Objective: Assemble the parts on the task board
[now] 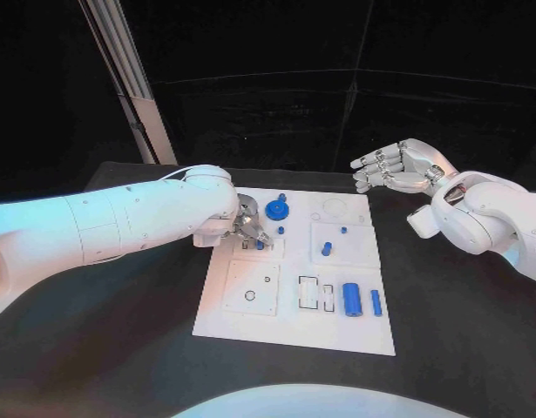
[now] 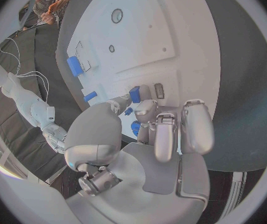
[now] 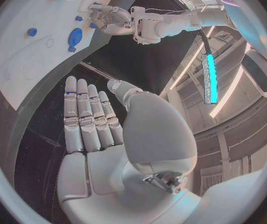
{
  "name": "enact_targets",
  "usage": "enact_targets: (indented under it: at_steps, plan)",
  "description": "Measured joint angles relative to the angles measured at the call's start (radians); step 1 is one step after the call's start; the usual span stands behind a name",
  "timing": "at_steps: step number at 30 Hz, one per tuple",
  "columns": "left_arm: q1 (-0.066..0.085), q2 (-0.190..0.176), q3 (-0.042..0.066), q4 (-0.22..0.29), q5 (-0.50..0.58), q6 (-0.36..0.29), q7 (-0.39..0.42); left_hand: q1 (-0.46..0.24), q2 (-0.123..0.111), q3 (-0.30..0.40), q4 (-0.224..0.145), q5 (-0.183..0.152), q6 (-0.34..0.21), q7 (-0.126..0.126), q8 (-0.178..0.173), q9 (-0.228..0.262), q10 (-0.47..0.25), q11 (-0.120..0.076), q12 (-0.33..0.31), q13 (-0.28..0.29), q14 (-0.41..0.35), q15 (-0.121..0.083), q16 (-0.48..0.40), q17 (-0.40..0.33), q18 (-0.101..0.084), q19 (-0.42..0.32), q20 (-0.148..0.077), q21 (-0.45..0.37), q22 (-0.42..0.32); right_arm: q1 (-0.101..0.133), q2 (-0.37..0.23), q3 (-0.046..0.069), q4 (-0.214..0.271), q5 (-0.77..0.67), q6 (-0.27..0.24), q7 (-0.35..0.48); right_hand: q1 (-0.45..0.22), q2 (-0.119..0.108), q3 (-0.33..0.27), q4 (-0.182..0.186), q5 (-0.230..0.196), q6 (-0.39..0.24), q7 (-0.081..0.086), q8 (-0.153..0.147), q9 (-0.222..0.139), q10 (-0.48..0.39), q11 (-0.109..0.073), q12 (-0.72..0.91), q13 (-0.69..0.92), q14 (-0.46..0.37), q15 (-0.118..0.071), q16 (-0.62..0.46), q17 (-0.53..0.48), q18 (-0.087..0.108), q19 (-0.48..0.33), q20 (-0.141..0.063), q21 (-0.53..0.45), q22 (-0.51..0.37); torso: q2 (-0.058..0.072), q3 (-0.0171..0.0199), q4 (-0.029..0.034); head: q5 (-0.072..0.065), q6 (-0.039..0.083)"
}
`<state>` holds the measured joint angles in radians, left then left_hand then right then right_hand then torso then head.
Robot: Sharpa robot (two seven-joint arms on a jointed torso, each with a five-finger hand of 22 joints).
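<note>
White board (image 1: 249, 309) lies mid-table; the left hand (image 1: 245, 225) is down at its far left, and its wrist view catches fingertips (image 2: 135, 95) pinching a small blue part (image 2: 133, 93) there. Far right, the right hand (image 1: 393, 165) hovers off the board, fingers straight, empty.

Left robot hand (image 1: 245, 228) covers small blue part (image 1: 261, 245) on task board (image 1: 295, 335); grip unclear, fingertips hidden.
</note>
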<state>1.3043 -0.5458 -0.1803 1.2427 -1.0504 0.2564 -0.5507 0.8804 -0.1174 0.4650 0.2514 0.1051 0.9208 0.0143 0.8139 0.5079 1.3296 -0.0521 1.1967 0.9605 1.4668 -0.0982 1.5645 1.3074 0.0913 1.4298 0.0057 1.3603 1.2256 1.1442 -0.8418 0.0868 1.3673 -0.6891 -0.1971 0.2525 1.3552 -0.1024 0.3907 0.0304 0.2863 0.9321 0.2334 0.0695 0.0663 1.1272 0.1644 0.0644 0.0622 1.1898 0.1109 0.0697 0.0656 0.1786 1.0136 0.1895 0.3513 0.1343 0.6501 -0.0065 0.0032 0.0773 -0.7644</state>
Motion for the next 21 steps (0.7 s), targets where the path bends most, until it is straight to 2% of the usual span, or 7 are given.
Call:
enact_targets:
  at_steps: [4, 5, 21]
  plan:
    - [0.0, 0.0, 0.0, -0.002, 0.002, 0.0, 0.0, -0.002, 0.002, -0.048, 0.02, 0.0, 0.003, -0.003, -0.003, 0.0, 0.003, -0.003, 0.002, 0.003, 0.0, 0.0, 0.0, 0.0, -0.002, 0.001, -0.001, 0.004, 0.004, 0.0, 0.0, 0.0, 0.0, 0.0, 0.0, 0.0, 0.0, 0.0, 0.0, 0.0, 0.0, 0.0, 0.0, 0.0, 0.0, 0.0, 0.0, 0.0, 0.0, -0.004, -0.004, 0.0, 0.0, 0.0, -0.004, 0.004, 0.0, -0.001, 0.0, 0.0001, 0.0, -0.001, -0.001]
    - [0.0, 0.0, 0.0, -0.002, 0.003, 0.0, 0.0, -0.002, 0.002, -0.057, 0.022, 0.0, 0.003, -0.003, -0.003, 0.0, 0.003, -0.003, 0.004, 0.004, 0.0, 0.0, 0.0, 0.0, -0.014, 0.003, -0.003, 0.004, 0.005, 0.0, 0.0, 0.0, -0.001, 0.0, 0.001, 0.0, 0.0, 0.0, 0.0, 0.0, 0.0, 0.0, 0.0, 0.0, 0.0, 0.0, 0.0, 0.0, 0.0, -0.004, -0.004, 0.0, 0.0, 0.0, -0.004, 0.004, 0.0, -0.001, 0.0, 0.0001, 0.0, -0.001, -0.001]
    - [0.0, -0.005, 0.001, -0.006, 0.011, -0.009, 0.0, -0.01, 0.01, -0.173, 0.038, 0.0, 0.014, -0.007, -0.004, 0.0, 0.011, -0.003, 0.004, 0.008, -0.001, -0.006, 0.0, 0.0, -0.015, 0.007, 0.0, 0.004, 0.008, 0.0, 0.003, 0.0, -0.005, 0.0, 0.003, 0.0, -0.008, 0.0, 0.0, 0.0, 0.0, 0.0, 0.0, 0.0, 0.0, -0.007, 0.0, 0.0, 0.0, -0.004, -0.004, 0.0, 0.0, 0.0, -0.004, 0.004, -0.006, -0.002, 0.0, 0.0001, -0.0007, -0.001, 0.002]
